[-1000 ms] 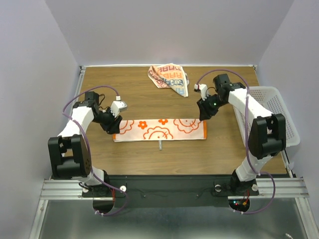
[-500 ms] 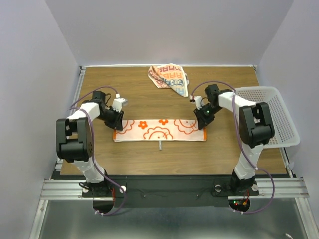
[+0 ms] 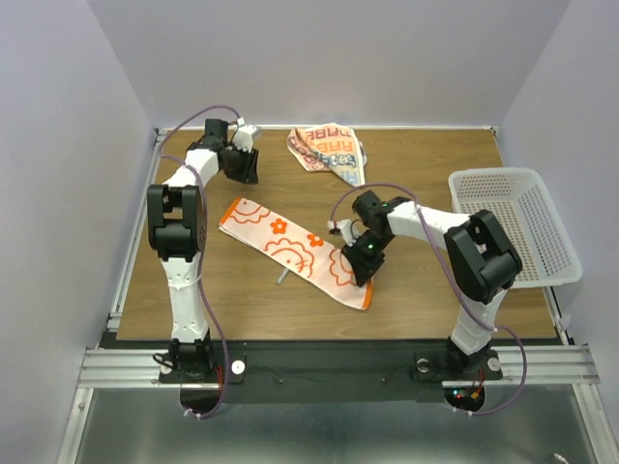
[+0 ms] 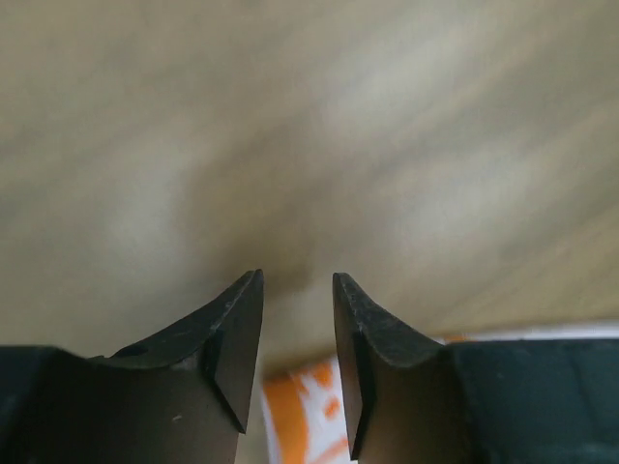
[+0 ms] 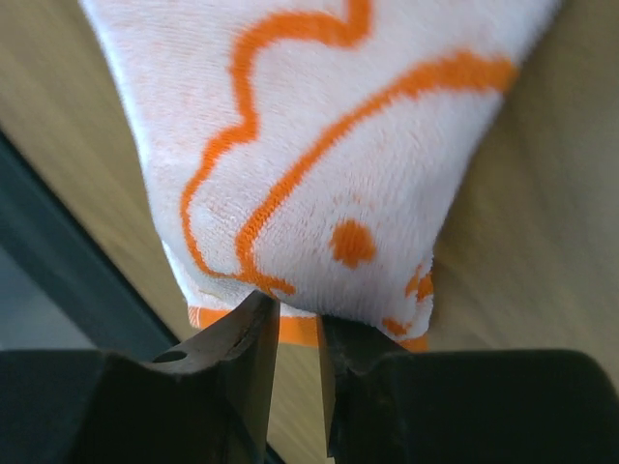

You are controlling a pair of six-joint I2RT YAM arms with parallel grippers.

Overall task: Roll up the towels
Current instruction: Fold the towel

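swung round since the earlier frame, the near towel [image 3: 290,251] now lies diagonally on the table [image 3: 426,290], with its right end toward the near edge. we see the right gripper [image 3: 368,259] over that end's orange hem with slightly open fingers. the basket [image 3: 493,176] sits at the right edge. farther back on the left, the left gripper [image 3: 246,174] hangs released over bare wood, with nothing between its fingers. the far towel [image 3: 329,150] lies crumpled at the rear.

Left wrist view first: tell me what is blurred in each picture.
Left wrist: the wooden table is smeared and soft, only the left tool is crisp; right wrist: the flower-print towel shows clear weave, the table around it soft; top external: evenly lit, sharp, no glare.
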